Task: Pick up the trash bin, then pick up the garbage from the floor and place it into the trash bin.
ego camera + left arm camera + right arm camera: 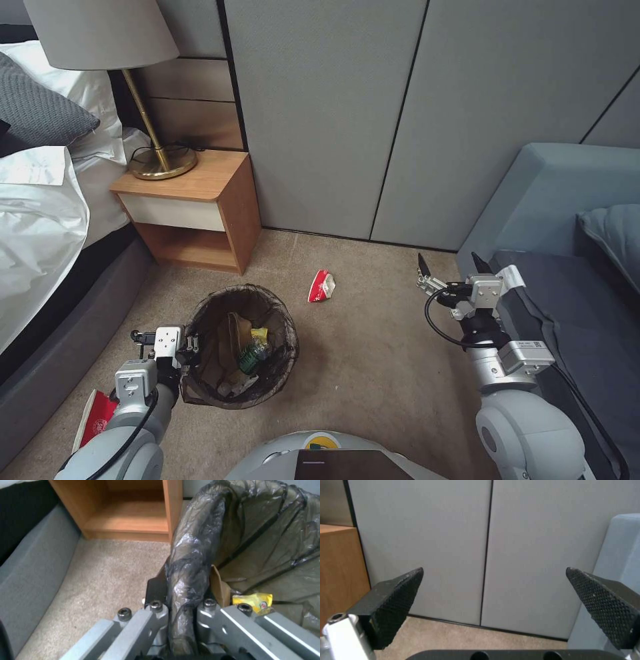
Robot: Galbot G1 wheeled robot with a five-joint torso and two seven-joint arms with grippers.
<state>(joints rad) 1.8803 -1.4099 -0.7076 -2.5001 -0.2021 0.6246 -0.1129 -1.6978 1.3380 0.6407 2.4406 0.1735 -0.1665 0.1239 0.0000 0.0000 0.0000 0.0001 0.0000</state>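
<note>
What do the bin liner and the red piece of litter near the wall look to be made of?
Bin liner: thin glossy dark plastic film, wrinkled with shiny highlights, pinched by the left gripper. Red litter: probably crushed printed paper or card, red and white, creased flat; hard to confirm.

A bedroom: a made bed [40, 200], a wooden nightstand [193, 207] with lamp [113, 40], carpet [373, 347], sofa [567, 220].

We see a dark brown-black bag [275, 313] lining the trash bin [241, 345], with a yellow wrapper [253, 601] and a green-labelled bottle [252, 355] inside. A red-and-white crushed cup [321, 285] lies on the beige-tan carpet [373, 360]. The right gripper's fingers [395, 605] are black with a cross-hatched pattern. The nightstand [200, 207] is orange-brown wood with a cream drawer front.
</note>
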